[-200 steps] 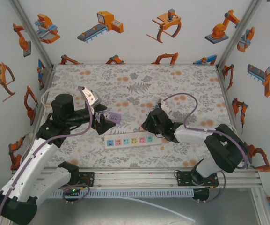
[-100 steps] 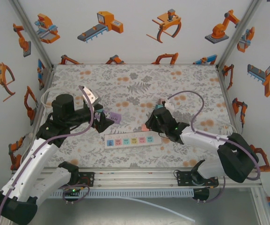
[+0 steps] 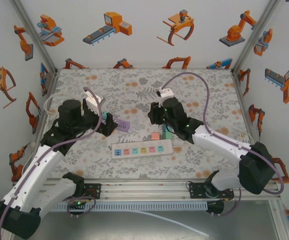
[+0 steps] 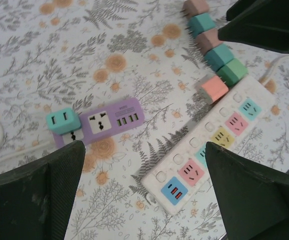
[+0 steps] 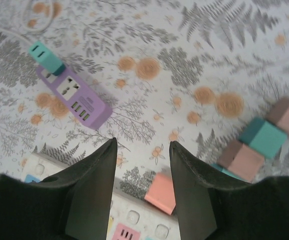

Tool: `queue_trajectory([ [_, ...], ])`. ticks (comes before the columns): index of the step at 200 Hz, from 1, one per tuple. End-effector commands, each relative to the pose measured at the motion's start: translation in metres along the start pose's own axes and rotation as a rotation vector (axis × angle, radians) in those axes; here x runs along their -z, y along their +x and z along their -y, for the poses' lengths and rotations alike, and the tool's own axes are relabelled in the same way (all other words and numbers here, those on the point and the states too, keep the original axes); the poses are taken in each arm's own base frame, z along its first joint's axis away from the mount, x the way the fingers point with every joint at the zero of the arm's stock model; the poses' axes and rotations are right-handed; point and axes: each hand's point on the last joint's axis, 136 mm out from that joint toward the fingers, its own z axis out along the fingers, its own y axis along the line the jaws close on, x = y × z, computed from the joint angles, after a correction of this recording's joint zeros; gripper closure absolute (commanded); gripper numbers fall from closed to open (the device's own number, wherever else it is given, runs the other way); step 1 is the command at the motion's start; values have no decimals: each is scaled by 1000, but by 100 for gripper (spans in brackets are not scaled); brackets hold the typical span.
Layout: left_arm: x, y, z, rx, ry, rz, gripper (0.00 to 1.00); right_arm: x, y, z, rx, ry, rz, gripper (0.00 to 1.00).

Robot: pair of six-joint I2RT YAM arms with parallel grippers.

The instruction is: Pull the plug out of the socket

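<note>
Left gripper (image 4: 144, 150): jaws wide apart, empty, above the floral table (image 4: 44, 45).
Right gripper (image 5: 142, 145): jaws parted, nothing between them.
Salmon plug (image 5: 162, 192): against the far edge of the white power strip (image 4: 204, 150). Blurred, so I cannot tell whether it is seated or loose.
Teal plug (image 4: 64, 121): seated on one end of the purple socket strip (image 4: 115, 119).
Loose plug cubes (image 4: 212, 42): a row beside the salmon one, the farthest cut off by the frame.
</note>
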Motion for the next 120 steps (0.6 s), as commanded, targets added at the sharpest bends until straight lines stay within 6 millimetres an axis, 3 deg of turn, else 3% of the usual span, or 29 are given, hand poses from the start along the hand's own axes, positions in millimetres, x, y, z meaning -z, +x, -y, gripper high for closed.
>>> queue_trajectory([
  [1,0,1,-30,122,-130,-24,3,-6,-24,-40,254,-154,62,55],
  [66,-1,45,-125,647,-405,-89,1,-55,-28,-97,487,-296,-75,54],
  [120,-3,92,-166,917,-505,-165,4,-111,-19,-133,546,-374,-122,47],
])
